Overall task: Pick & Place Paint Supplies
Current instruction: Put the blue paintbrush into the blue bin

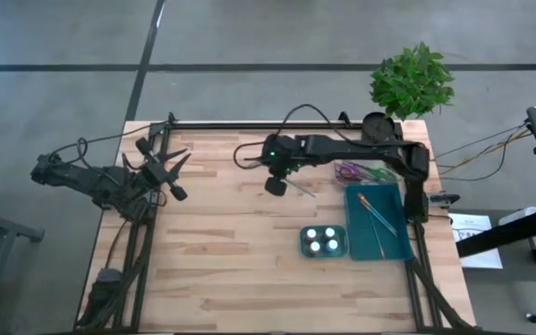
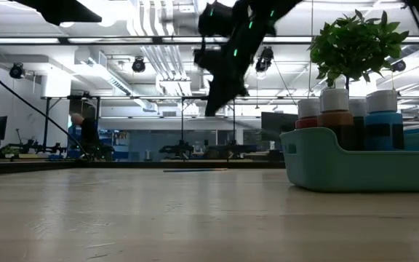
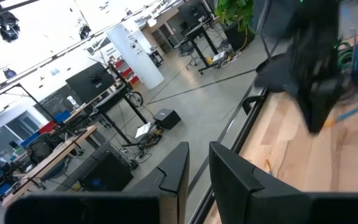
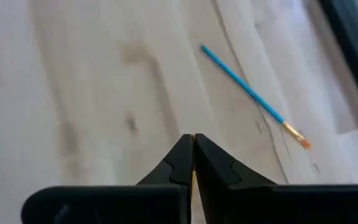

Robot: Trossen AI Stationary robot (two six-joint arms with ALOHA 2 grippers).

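Observation:
A blue-handled paintbrush [image 4: 244, 87] with an orange tip lies flat on the wooden table just right of my right gripper; it also shows in the high view [image 1: 301, 189]. My right gripper [image 1: 275, 185] hangs well above the table's middle [image 2: 213, 109], its fingers shut [image 4: 193, 140] and pointing down. A thin orange sliver shows in the slit between them; I cannot tell what it is. A teal tray [image 1: 394, 247] at the right holds two or three brushes [image 1: 377, 216]. My left gripper [image 1: 180, 175] waits at the table's left edge, slightly open and empty [image 3: 197, 165].
A small teal tub [image 1: 303, 244] of white-capped paint bottles stands left of the tray; in the low view the tub [image 2: 340, 171] fills the right side. A purple and pink heap [image 1: 356, 172] lies beyond the tray. A potted plant [image 1: 412, 79] stands at the far right corner.

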